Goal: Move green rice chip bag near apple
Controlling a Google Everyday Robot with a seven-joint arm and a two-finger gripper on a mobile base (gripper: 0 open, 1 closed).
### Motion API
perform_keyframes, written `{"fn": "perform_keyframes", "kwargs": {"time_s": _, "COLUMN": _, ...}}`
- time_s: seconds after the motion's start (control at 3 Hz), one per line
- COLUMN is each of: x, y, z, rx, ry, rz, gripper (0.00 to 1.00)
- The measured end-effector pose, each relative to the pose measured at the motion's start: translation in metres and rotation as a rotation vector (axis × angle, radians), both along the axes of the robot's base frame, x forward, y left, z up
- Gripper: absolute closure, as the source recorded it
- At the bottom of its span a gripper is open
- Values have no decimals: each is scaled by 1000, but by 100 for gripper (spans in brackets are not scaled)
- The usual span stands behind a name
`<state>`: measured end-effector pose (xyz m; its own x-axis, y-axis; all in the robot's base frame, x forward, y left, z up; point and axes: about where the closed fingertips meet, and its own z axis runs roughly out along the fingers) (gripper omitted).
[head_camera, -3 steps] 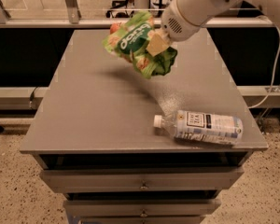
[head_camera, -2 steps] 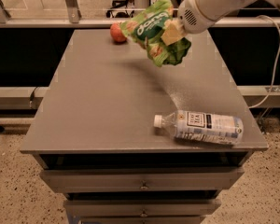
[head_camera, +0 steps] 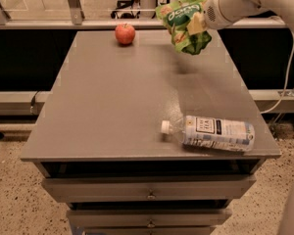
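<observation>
gripper (head_camera: 196,25) w/ jaws pinching the green rice chip bag (head_camera: 180,14) in air; apple (head_camera: 125,34) lies left of it in view, well apart.

A clear plastic bottle (head_camera: 213,132) lies on its side near the front-right edge of the grey table (head_camera: 112,106).

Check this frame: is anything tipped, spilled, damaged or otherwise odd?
The clear plastic bottle lies on its side near the front right corner of the table; no spill shows. The claw holds the green rice chip bag, crumpled, above the far right, apart from the apple.
</observation>
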<state>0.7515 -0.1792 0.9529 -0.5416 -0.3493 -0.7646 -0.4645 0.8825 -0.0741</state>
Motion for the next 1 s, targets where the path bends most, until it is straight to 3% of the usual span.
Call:
{"fn": "perform_keyframes", "kwargs": {"time_s": 0.33, "x": 27, "y": -4, "z": -6, "rx": 20, "ry": -7, "rz": -35, "gripper": 100}}
{"fn": "perform_keyframes", "kwargs": {"time_s": 1.0, "x": 83, "y": 36, "z": -28, "rx": 82, "ry": 22, "rz": -52, "gripper": 100}}
